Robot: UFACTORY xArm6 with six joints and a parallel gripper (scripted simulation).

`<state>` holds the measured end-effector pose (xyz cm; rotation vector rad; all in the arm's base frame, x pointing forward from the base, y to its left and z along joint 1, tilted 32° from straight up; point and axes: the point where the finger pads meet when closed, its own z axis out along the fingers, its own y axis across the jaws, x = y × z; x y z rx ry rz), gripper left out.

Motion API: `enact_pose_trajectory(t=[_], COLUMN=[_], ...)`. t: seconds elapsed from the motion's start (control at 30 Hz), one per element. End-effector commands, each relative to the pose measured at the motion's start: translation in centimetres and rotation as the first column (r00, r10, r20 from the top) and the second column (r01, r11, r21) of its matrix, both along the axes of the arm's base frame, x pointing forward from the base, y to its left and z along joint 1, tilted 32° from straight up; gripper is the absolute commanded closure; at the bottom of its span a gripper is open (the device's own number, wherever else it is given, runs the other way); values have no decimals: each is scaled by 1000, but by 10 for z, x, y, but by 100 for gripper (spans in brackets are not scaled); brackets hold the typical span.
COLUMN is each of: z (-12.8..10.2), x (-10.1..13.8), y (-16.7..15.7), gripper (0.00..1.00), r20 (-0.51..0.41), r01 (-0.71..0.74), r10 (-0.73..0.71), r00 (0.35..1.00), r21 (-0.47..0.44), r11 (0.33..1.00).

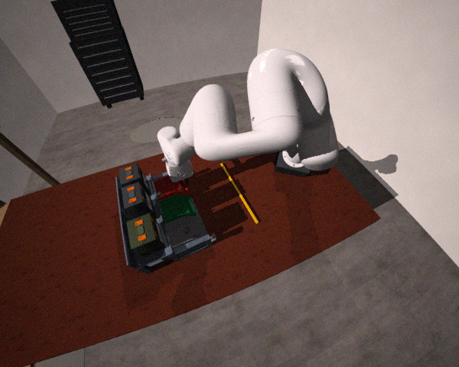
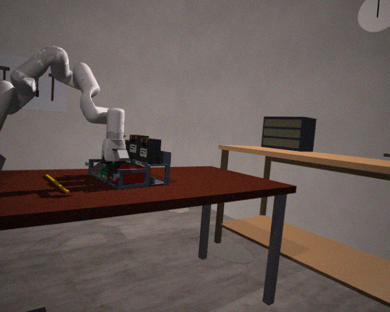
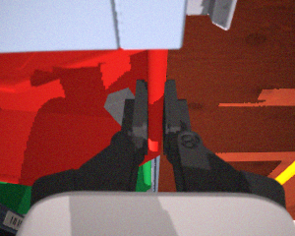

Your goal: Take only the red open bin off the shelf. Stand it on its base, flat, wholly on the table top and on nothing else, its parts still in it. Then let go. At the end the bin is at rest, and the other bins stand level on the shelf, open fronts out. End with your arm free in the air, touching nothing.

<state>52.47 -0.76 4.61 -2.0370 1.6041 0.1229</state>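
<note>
The red open bin [image 1: 168,186] sits at the far end of the grey shelf rack [image 1: 162,221] on the table; it also shows in the side view [image 2: 129,171] and fills the left of the wrist view [image 3: 64,118]. My gripper [image 3: 155,95] is shut on the red bin's front wall, one finger inside and one outside. It shows in the overhead view [image 1: 182,182] and in the side view [image 2: 112,165]. A grey part [image 3: 117,104] lies inside the bin by the inner finger. A green bin [image 1: 177,208] stands beside the red one, then a grey bin [image 1: 182,228].
Dark boxes with orange tabs [image 1: 135,205] stand on the shelf's upper level. A yellow bar [image 1: 239,193] lies on the red-brown table top to the right of the rack. A wooden bench [image 2: 309,161] with a drawer cabinet [image 2: 288,133] stands apart from the table.
</note>
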Motion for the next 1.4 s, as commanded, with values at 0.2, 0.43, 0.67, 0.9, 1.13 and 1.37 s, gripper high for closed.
enact_pose_trajectory(t=[0.2, 0.43, 0.67, 0.9, 1.13, 1.37], z=[-7, -11, -18, -18, -28, -28], x=[-20, -31, -47, -47, -75, -75], y=[-4, -6, -8, -8, -13, -13], gripper=[100, 100, 100, 100, 100, 100], r20=[2, 1, 1, 1, 1, 1], r01=[2, 2, 2, 2, 2, 2], r10=[-2, -2, -2, -2, -2, -2], r00=[1000, 1000, 1000, 1000, 1000, 1000], r21=[0, 0, 0, 0, 0, 0], r11=[1000, 1000, 1000, 1000, 1000, 1000])
